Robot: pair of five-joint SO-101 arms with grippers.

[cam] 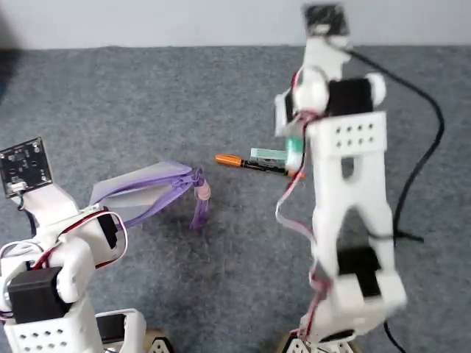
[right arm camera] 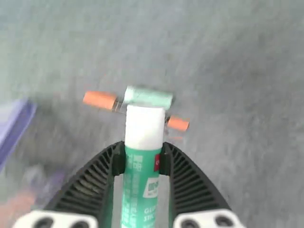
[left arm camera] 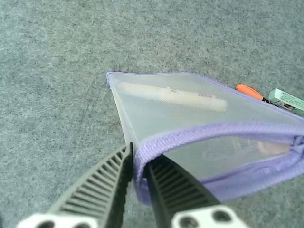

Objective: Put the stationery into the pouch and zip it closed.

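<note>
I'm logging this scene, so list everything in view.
table: 1, grey, under everything
pouch: 1, clear mesh with purple trim, on the table's left part, open
pale pen: 1, whitish, inside the pouch
orange pen: 1, orange ends and dark body, mid-table
box: 1, green, touching the orange pen
glue stick: 1, green with a white cap, above the orange pen
cable: 1, black, table's right part
left gripper: 1, black fingers, shut on the pouch's edge
right gripper: 1, black fingers, shut on the glue stick

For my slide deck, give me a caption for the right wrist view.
Right gripper shut on a glue stick, orange pen and small green box lying beyond.
</note>
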